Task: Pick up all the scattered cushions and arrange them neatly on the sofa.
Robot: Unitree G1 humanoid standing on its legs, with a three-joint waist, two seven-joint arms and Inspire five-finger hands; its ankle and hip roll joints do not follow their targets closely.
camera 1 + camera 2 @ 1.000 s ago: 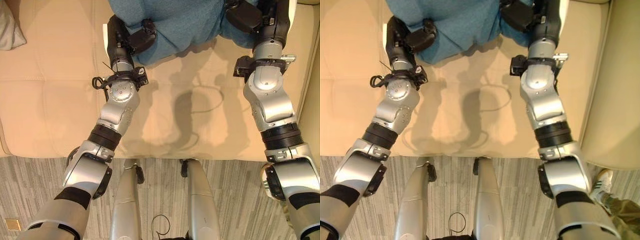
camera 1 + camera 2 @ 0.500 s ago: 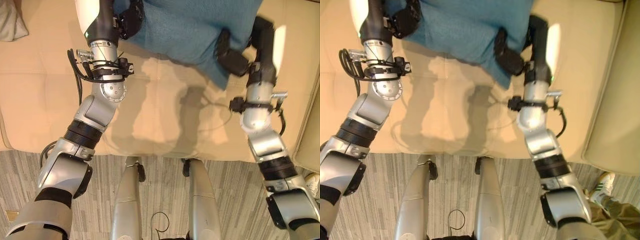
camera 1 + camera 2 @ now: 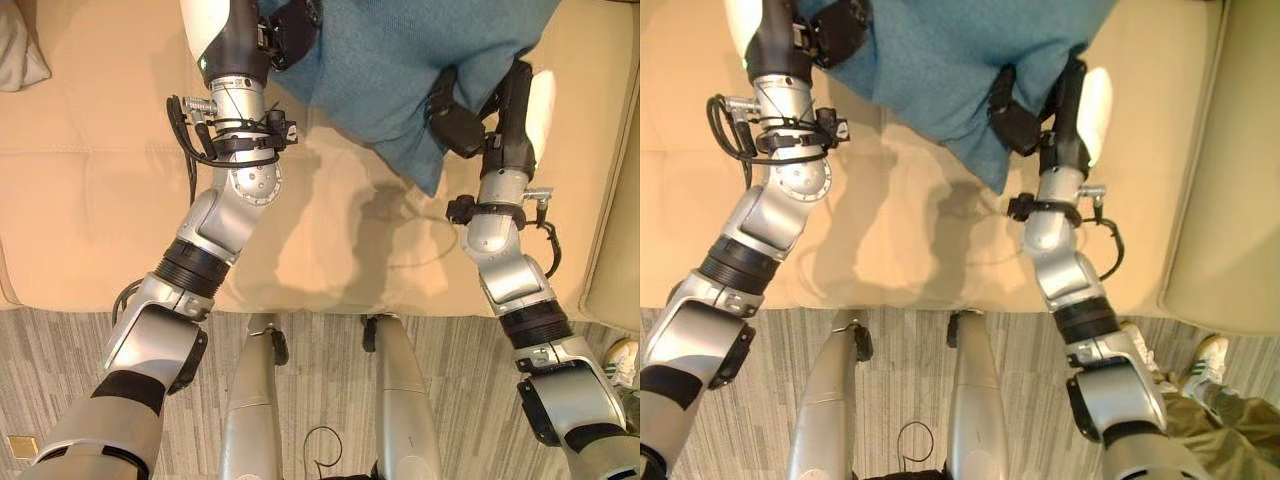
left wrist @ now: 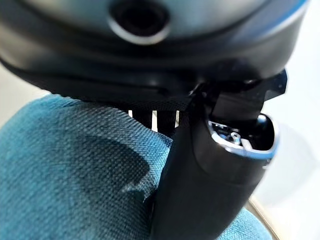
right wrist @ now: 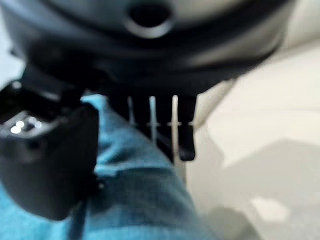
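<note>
1. The left hand (image 3: 290, 25) is clamped on the upper left edge of a teal cushion (image 3: 400, 50). In its wrist view the thumb (image 4: 210, 185) presses onto the woven fabric, with the fingers on the far side.

2. The right hand (image 3: 462, 115) grips the same cushion low on its right side. Its wrist view shows the thumb (image 5: 45, 160) on one face and the fingers (image 5: 165, 125) on the other, with teal cloth pinched between them.

3. The cushion hangs between the two hands, lifted clear above the seat of a beige sofa (image 3: 90, 200). It casts a shadow on the seat below it.

4. The cushion is held on a slant. The left hand sits higher and further toward the sofa back, and the right hand lower and nearer the robot. One corner points down toward the seat, just beside the right hand.

5. The cushion is teal-blue with a fine, slightly coarse weave. It looks soft and plump, and its upper part runs out of the picture.

6. Likely next step: level it and set it against the sofa back. Both hands share the load, so they would need to lower it together.

7. A pale cushion (image 3: 20, 55) lies at the far left of the seat, well apart from the hands.

8. A person's shoe (image 3: 1205, 355) shows on the floor at the right.
</note>
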